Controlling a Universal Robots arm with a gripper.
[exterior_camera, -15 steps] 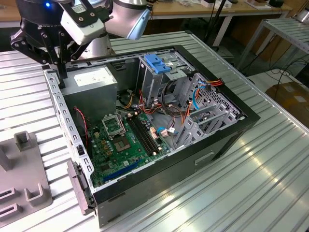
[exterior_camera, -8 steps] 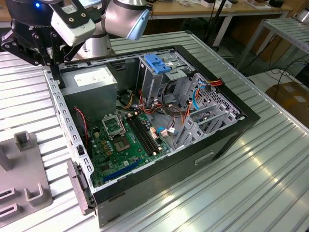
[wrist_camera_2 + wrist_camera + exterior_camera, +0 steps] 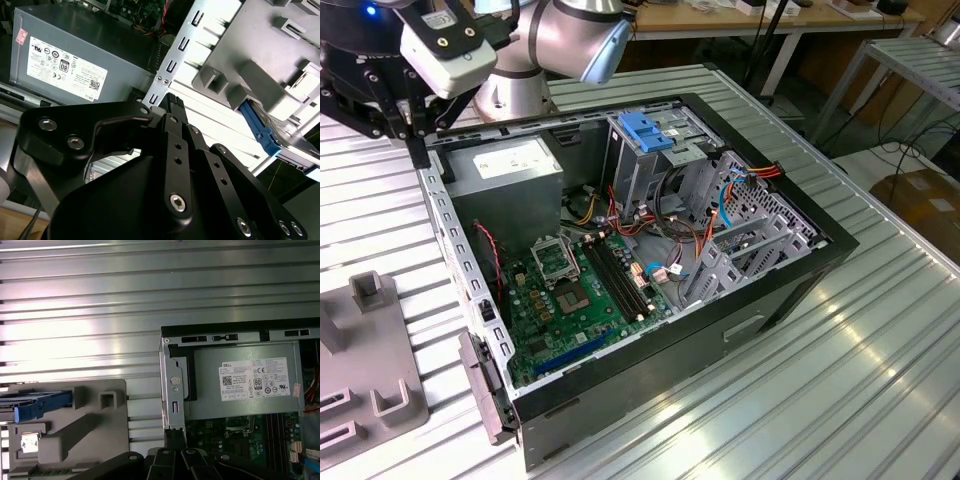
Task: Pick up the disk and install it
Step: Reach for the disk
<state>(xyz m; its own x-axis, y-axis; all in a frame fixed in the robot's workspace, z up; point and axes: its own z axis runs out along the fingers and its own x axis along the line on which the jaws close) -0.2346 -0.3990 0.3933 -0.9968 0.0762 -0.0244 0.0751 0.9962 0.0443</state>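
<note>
Quick status from us: the disk (image 3: 42, 402) is not in the machine. It sits in the grey fixture (image 3: 85, 440) on the ribbed metal table (image 3: 150, 290), outside the computer case (image 3: 750, 300). In both wrist views we see its bright blue carrier rail sticking out of one of the fixture's slots, and the second wrist view shows a bit of the grey metal body next to the blue. We can't tell exactly how it's seated in there.

The gripper (image 3: 172, 102) has its fingers pressed together with nothing pinched between them. In both wrist views its tip hangs over the case's bare metal edge, right by the corner where the power supply (image 3: 65, 65) sits. That puts it between the fixture and the inside of the case, and it isn't touching the disk.

In the exterior view the case lies on its side with the panel off. We see the green motherboard (image 3: 575, 290) in the middle. The drive cage (image 3: 640, 175) is toward the far side, with the fixed blue bracket (image 3: 645, 130) on top of it. Red and orange cables (image 3: 695, 235) run around the cage. The arm (image 3: 560, 40) comes in above the case's far corner at the exterior view's left, and the fixture lies off the case's end on that same side.
</note>
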